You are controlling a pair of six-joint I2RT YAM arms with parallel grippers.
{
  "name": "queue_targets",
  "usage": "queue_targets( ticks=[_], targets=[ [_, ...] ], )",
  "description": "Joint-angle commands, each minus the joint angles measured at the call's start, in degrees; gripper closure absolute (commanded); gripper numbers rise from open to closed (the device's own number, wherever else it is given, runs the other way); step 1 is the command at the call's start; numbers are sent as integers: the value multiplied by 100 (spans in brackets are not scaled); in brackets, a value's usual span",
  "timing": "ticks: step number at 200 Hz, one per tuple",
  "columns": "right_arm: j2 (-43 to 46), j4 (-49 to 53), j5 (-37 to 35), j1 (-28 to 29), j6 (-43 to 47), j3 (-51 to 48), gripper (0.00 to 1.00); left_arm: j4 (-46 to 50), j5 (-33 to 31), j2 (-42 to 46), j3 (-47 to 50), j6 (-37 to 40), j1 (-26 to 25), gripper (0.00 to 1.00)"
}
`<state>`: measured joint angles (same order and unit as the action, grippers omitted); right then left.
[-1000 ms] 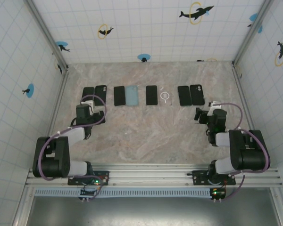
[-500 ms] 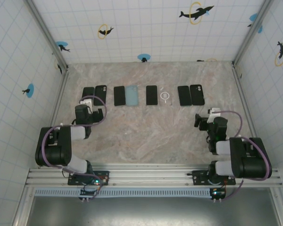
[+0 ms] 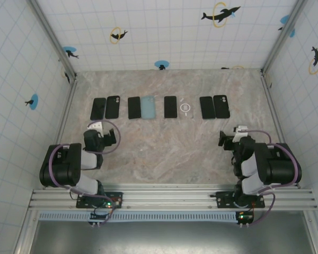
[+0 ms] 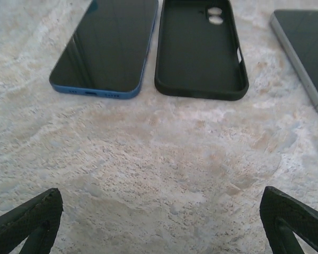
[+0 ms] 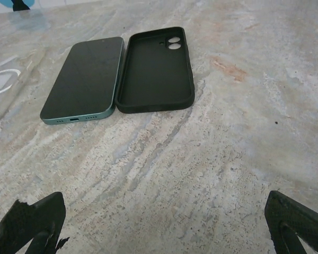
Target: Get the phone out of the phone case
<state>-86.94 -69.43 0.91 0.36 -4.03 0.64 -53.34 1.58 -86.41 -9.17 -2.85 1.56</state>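
**Phones lie bare beside empty cases, both sets of fingers spread wide**

From my remote station I see four phones and four cases in one row across the marble table (image 3: 164, 143). I take the clear case (image 3: 185, 108), with its white ring, as my marker. Just left of it lies a dark phone (image 3: 170, 106). Further left come a pale blue case (image 3: 148, 107) and a silver-edged phone (image 4: 307, 53).

At the end of the row farthest left of the clear case, the blue-edged phone (image 4: 108, 47) lies screen up. An empty black case (image 4: 200, 47) sits just beside it, on the side nearer the clear case.

Just right of the clear case the green-edged phone (image 5: 87, 79) lies screen up. Beyond it is a second black case (image 5: 156, 71), empty, its camera cut-outs showing. I cannot tell whether those two touch.

The left fingers (image 4: 29, 219) hover on my side of the row, well left of the clear case. They are spread wide and hold nothing, with bare table between the tips. The right fingers (image 5: 34, 219), to the right of the clear case, are just as wide apart and empty.
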Motion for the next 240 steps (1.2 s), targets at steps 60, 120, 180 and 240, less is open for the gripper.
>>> queue_targets(
  ticks=[60,120,180,240],
  targets=[
    [-2,-784,266,43,219,-332,1,-2055,-166,-52,917,-46,75,2],
    [1,-914,255,64,242,-398,1,-1949,-167,-29,907,-33,74,2],
    [-17,-298,-546,140,15,-73,1,-1948,-167,-18,901,-41,72,2],
    [-16,-241,-637,181,44,-56,1,-1942,-167,-30,890,-49,72,2]
  ],
)
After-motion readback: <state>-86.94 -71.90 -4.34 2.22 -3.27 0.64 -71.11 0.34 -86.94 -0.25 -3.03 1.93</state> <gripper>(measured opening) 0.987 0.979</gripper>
